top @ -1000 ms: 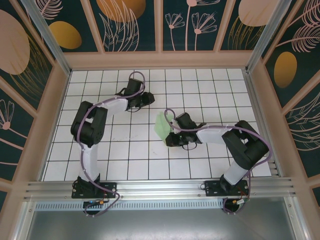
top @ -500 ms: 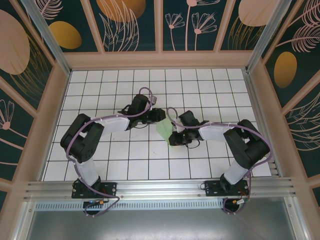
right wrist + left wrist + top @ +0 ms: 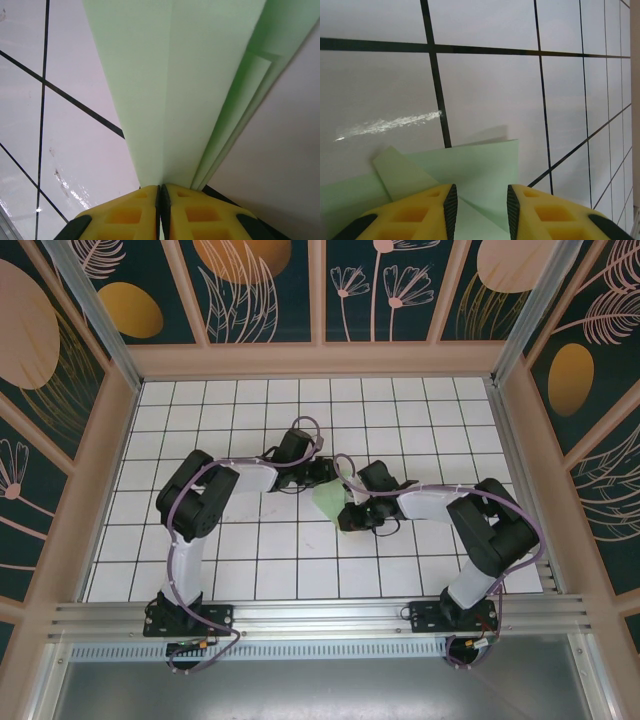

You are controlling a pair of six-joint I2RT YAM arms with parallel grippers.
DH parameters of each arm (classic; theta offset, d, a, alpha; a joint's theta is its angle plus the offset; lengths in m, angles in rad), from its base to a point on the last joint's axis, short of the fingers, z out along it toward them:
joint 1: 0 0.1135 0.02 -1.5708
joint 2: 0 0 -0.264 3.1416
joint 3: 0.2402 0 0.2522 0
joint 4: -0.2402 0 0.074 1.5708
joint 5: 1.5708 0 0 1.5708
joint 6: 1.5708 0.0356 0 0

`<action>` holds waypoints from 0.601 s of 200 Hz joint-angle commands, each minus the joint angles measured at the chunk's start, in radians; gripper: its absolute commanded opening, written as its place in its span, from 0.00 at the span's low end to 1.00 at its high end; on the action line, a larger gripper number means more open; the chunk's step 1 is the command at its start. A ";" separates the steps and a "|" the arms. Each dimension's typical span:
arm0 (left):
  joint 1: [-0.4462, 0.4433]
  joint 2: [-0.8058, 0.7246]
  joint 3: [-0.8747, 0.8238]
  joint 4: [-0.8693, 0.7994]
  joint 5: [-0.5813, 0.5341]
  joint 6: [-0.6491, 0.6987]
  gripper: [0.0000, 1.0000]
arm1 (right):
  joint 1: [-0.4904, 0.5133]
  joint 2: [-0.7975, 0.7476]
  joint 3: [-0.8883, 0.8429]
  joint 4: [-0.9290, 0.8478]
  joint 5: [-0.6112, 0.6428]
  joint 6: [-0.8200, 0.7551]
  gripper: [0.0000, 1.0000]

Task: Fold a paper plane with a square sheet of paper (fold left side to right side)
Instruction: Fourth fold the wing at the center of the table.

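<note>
Dark botanical panels in tan framing wall in your white table (image 3: 200, 540), a glossy grid of tiles ruled with thin black lines, one of them carrying a chalky scuff (image 3: 390, 124). Your left arm (image 3: 205, 502) and right arm (image 3: 480, 525) both reach in to the middle of the grid, where the sheet of paper (image 3: 328, 502) sits between them, on the table near its centre. It is no longer a plain square. It is thin, matte, pale green stock, already creased into overlapping flaps with a pointed corner, and several stacked edges show along one side in the right wrist view. Your right tool (image 3: 161, 192) is pinched nearly together on a raised fold of the sheet, which rises out of the nearly closed yellow fingers as a long ridge. Your left tool (image 3: 480, 200) stands partly open just over a flat layered corner, its black pads apart with green showing in the gap. You can see nothing clamped there. You look to be mid-fold, one side anchored while the other is lined up. The next move probably calls for taking that free left flap, carrying it across to the right edge so the edges meet, then pressing the crease without tearing the thin paper.
</note>
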 commanded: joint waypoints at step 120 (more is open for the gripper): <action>0.003 0.040 -0.084 0.006 -0.103 -0.012 0.35 | -0.054 -0.241 -0.010 -0.074 0.027 0.224 0.17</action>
